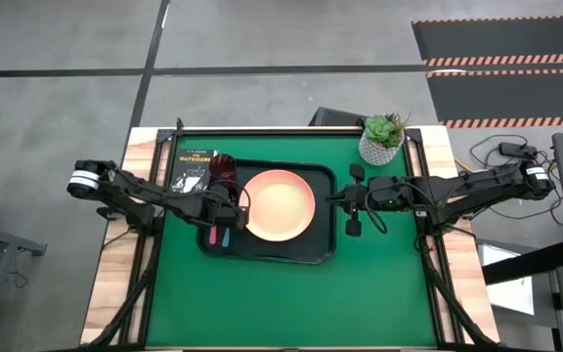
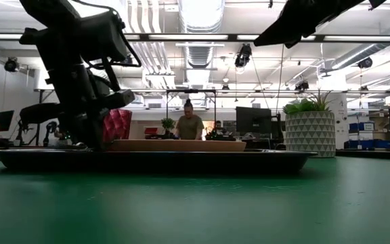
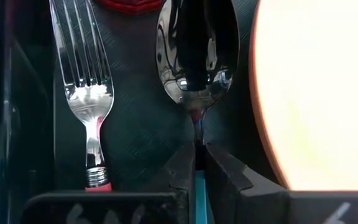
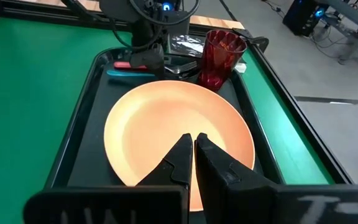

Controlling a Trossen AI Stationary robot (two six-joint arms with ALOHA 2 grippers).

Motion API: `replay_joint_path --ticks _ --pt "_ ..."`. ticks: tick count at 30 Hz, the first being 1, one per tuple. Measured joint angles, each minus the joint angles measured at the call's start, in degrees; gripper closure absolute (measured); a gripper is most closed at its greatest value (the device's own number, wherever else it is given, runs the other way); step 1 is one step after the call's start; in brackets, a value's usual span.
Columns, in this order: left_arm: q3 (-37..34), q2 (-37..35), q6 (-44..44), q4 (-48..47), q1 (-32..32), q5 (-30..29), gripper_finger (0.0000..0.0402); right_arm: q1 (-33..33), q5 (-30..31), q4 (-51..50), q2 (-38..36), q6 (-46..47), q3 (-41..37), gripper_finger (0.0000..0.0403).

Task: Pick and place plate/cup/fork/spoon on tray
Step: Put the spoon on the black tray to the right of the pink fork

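The black tray (image 1: 323, 244) lies mid-table. On it are the peach-orange plate (image 1: 280, 205), the maroon cup (image 1: 223, 166) at its far left corner, the fork (image 3: 89, 81) and the spoon (image 3: 194, 56), side by side to the left of the plate. The fork lies flat, its pink handle (image 4: 129, 64) toward the near edge. My left gripper (image 3: 199, 163) is low over the tray's left part, shut on the spoon. My right gripper (image 4: 193, 142) is shut and empty, over the tray's right rim, pointing at the plate. My left gripper pinches the spoon's light blue handle (image 3: 199, 186) between its two fingers, close to the neck below the bowl. The fingers slant down from above. The spoon's bowl (image 3: 197, 62) lies on the tray floor between the fork and the plate's rim.
A white pot with a green plant (image 1: 382, 140) stands at the far right of the table. A small black book (image 1: 190, 168) lies left of the cup, beside the tray. Bare green table (image 1: 291, 303) spreads toward the near edge. A person (image 2: 189, 124) stands in the room behind.
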Motion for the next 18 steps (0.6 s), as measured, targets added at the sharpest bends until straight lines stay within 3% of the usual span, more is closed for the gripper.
replay_joint_path --ticks 18 --pt "0.0 0.1 -1.37 0.35 -0.02 0.01 0.0386 0.0 0.0 -0.09 0.0 0.0 0.0 0.0394"
